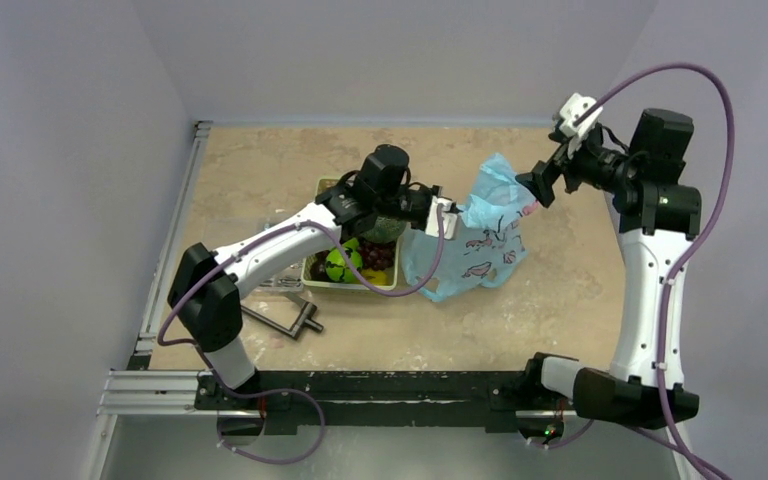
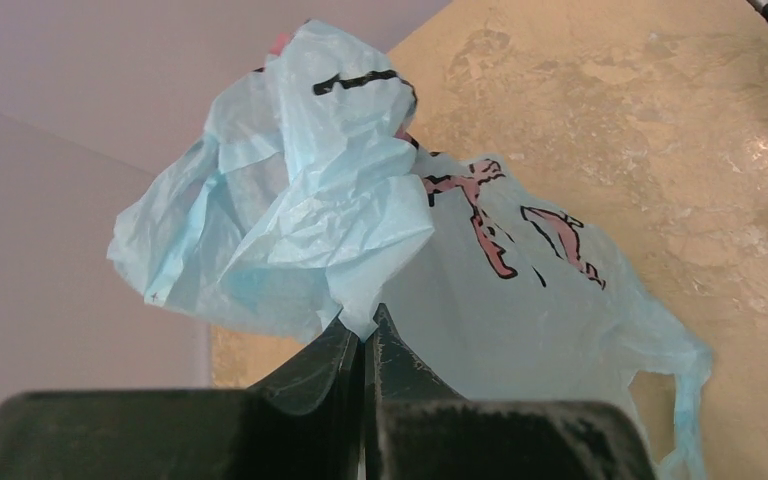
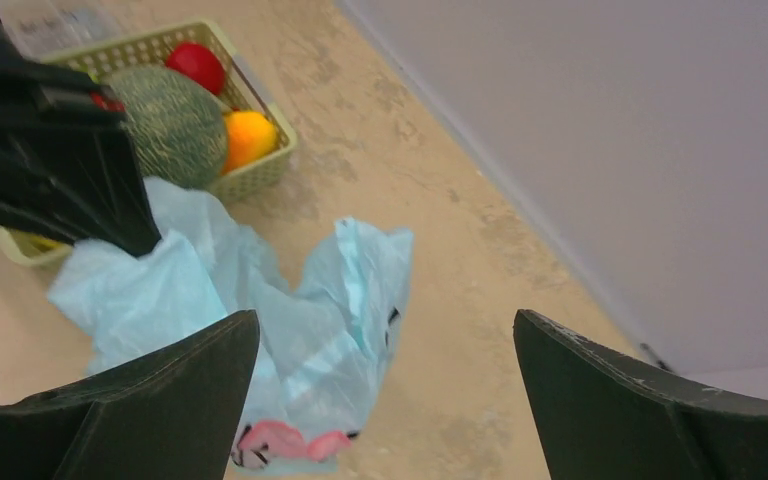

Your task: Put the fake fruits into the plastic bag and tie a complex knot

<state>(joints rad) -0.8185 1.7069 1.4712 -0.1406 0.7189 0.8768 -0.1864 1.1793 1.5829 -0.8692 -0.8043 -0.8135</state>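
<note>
Left gripper point(image 2: 368, 325) was clamped shut on a fold of the plastic bag point(image 2: 290, 200), holding its upper edge off the table point(image 1: 560, 300), probably so that you could work the mouth open. Your right gripper point(image 3: 385, 320) stood wide open and empty above the bag's far side. The fake fruits, including melon point(image 3: 170, 120), apple point(image 3: 198, 65) and orange point(image 3: 248, 135), lay in the green basket point(image 3: 260, 170) beside the bag. Your left arm point(image 1: 290, 235) crossed over that basket, obstructing access.
</note>
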